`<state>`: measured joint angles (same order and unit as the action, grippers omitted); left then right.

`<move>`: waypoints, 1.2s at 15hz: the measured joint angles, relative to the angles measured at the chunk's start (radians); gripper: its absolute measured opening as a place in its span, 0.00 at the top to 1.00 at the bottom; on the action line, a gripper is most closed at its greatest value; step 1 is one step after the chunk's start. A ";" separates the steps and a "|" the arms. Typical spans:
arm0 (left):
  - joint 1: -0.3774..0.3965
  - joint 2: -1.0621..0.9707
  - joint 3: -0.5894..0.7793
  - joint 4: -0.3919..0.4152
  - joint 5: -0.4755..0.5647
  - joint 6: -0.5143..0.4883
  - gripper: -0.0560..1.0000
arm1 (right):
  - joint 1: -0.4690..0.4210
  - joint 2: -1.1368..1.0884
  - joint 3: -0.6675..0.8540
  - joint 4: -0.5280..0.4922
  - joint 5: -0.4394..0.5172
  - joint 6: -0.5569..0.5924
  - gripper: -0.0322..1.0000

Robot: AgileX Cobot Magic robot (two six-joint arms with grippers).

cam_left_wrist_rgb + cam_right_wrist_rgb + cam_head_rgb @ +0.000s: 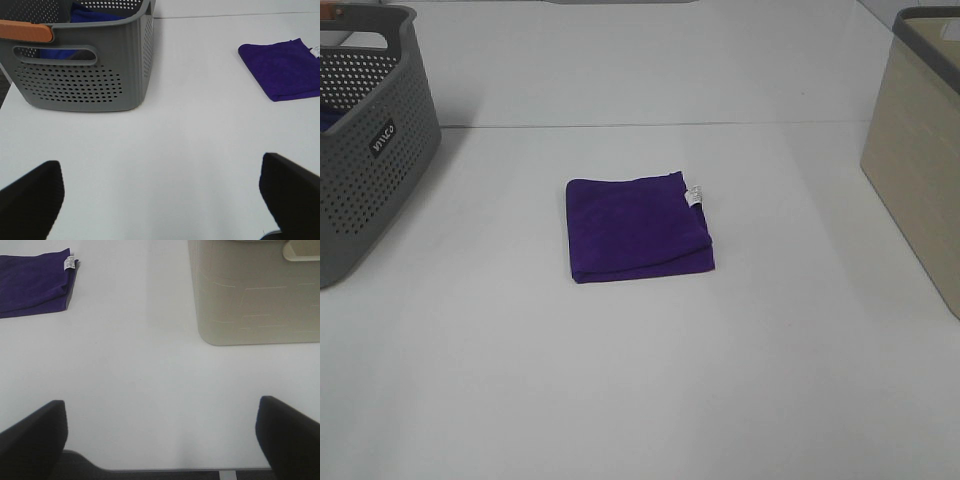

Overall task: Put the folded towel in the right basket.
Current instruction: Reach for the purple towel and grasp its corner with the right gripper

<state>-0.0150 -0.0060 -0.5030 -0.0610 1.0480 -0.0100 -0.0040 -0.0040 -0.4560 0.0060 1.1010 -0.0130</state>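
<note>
You see the folded towel [638,228] lying flat in the middle of the white table [620,400] (its white tag [695,194] faces the right basket [918,150]), well apart from it; left gripper [162,195] and right gripper [161,435] hang with jaws spread wide

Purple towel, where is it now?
In the exterior high view the purple towel lies folded mid-table, between the grey basket on the left and the beige basket on the right.

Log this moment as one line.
towel: folded, flat, ungrasped | left hand: open, empty | right hand: open, empty | right basket: towel not in yet
</note>
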 joint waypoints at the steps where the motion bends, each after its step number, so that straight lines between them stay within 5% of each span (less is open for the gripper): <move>1: 0.000 0.000 0.000 0.000 0.000 0.000 0.01 | 0.000 0.000 0.000 0.000 0.000 0.000 0.01; 18: 0.000 0.000 0.000 0.000 0.000 0.000 0.01 | 0.000 0.000 0.000 0.000 0.000 -0.025 0.01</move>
<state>-0.0150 -0.0060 -0.5030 -0.0610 1.0480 -0.0100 -0.0040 -0.0040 -0.4560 0.0060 1.1010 -0.0380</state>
